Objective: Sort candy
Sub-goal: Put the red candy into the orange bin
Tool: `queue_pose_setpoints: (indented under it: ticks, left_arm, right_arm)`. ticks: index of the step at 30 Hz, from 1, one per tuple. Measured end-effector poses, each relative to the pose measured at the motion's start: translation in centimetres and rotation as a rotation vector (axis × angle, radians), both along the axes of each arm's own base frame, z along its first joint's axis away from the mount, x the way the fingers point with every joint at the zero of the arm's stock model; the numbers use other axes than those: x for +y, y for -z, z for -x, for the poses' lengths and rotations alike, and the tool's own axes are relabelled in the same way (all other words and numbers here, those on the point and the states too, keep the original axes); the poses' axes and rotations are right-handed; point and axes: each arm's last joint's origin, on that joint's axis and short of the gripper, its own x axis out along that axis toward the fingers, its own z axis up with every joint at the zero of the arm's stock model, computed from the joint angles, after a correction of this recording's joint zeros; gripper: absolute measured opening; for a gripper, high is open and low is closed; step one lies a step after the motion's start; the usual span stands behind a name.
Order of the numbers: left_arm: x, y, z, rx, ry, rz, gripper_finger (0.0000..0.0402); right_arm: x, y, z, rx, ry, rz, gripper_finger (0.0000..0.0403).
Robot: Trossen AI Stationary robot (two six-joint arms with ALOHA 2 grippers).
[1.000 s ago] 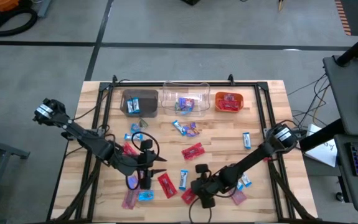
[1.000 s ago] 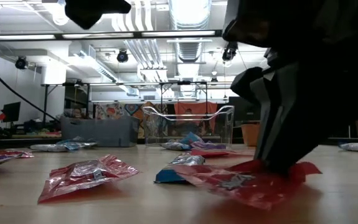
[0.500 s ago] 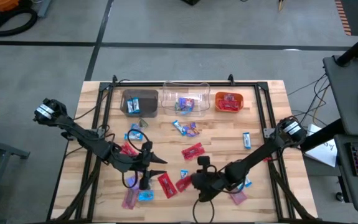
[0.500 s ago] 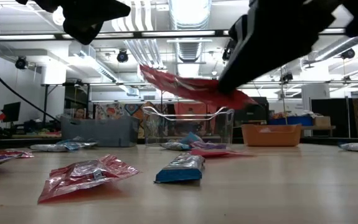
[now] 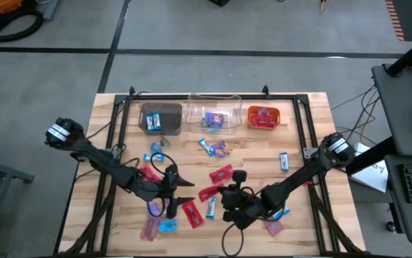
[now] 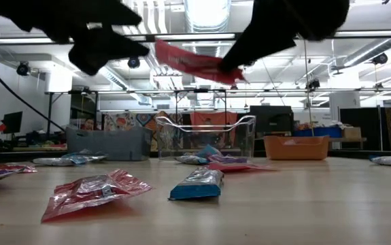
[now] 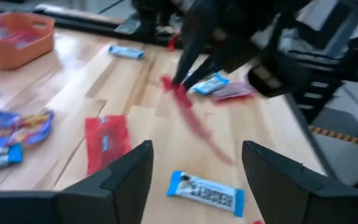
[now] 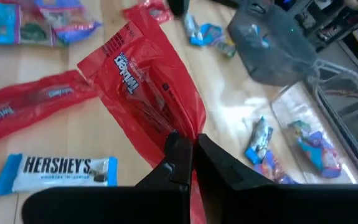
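My right gripper (image 8: 190, 155) is shut on a red wrapped candy (image 8: 142, 81), which it keeps in the air over the table's near middle (image 5: 207, 193). My left gripper (image 7: 196, 152) stands open just to the left of it (image 5: 184, 192). Its fingers point at the red candy (image 7: 185, 109) without touching it. In the low view the candy (image 6: 190, 61) hangs high between the two dark grippers. More candy in red, blue-and-white and purple wrappers lies flat on the wooden table (image 5: 299, 136). My right gripper pinches one end of the red candy's wrapper (image 8: 180, 138) between its two fingers. The fingers come from the table's right, slanting a little downward. The candy sticks out beyond the fingertips toward my left gripper, lifted clear of the table.
A grey bin (image 5: 161, 117), a clear bin (image 5: 213, 115) and an orange bin (image 5: 263, 117) stand in a row at the far edge. A red candy (image 5: 221, 174), a blue one (image 5: 211, 206) and another red one (image 5: 193, 213) lie around the grippers.
My right gripper has risen from the table with the red candy and gone a little toward the far edge, turning its wrist. The candy, flat on the wood a second ago, now hangs clear, pointing at my left gripper. My left gripper has sunk a little.
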Motion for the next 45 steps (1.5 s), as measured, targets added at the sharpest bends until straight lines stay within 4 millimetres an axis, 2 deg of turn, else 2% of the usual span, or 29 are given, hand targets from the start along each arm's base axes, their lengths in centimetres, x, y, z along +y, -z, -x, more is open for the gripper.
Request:
queue_pose_setpoints:
  ticks: [6, 14, 18, 23, 28, 31, 35, 39, 45]
  left_arm:
    - [-0.5, 1.1, -1.4, -0.043, -0.028, 0.034, 0.0249]
    - [-1.2, 1.2, -3.6, -0.071, -0.035, 0.023, 0.0230]
    - [-1.3, 1.3, -4.5, -0.068, -0.043, 0.008, 0.0174]
    - [-1.0, 1.1, -4.5, -0.066, -0.049, 0.007, 0.0028]
    - [-0.9, 0.9, -4.2, -0.061, -0.046, -0.004, 0.0007]
    - [-0.9, 0.8, -4.2, -0.048, -0.015, -0.054, 0.0003]
    - [-1.3, 0.8, -4.1, -0.030, 0.067, -0.153, 0.0001]
    - [-1.5, 0.7, -3.7, 0.000, 0.161, -0.229, 0.0001]
    - [-1.9, 0.0, -3.6, -0.026, 0.203, -0.299, 0.0000]
  right_arm:
    - [-0.2, -0.7, 0.1, -0.011, -0.002, 0.072, 0.0009]
    - [-0.2, -1.0, -0.1, -0.023, -0.019, 0.113, 0.0009]
    - [-0.1, -1.0, -0.1, -0.027, -0.022, 0.111, 0.0009]
    - [-0.1, -1.0, -0.1, -0.028, -0.020, 0.099, 0.0009]
    - [-0.1, -1.2, -0.2, -0.053, 0.004, 0.037, 0.0018]
    - [-0.2, -2.0, -0.3, -0.078, 0.016, -0.050, 0.0044]
    - [-0.2, -3.7, -0.1, -0.115, -0.006, -0.162, 0.0104]
    - [-0.1, -5.3, 0.5, -0.090, -0.123, -0.322, 0.0168]
    - [-0.4, -6.3, 0.6, -0.098, -0.175, -0.376, 0.0248]
